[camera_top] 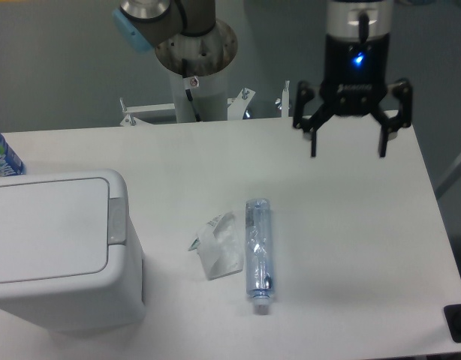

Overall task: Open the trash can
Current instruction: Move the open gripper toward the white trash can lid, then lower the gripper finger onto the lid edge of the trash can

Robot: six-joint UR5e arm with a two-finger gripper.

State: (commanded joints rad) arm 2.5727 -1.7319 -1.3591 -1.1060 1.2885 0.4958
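The hand point(348, 154) hangs spread wide, gripping nothing, at two o'clock — the trash can point(58, 251) sits at eight o'clock, well apart, its grey tab point(117, 221) facing the hand.

White table point(351, 240): you see the trash can point(58, 251) at left; right of it, a crumpled wrapper point(219, 244) touching a clear bottle point(258, 253).

- trash can point(54, 247): white plastic, smooth, matt
- bottle point(257, 253): clear plastic, glossy
- wrapper point(219, 245): crinkled film, shiny
- tabletop point(351, 225): white, smooth, matt
- pincer point(348, 150): black, matt
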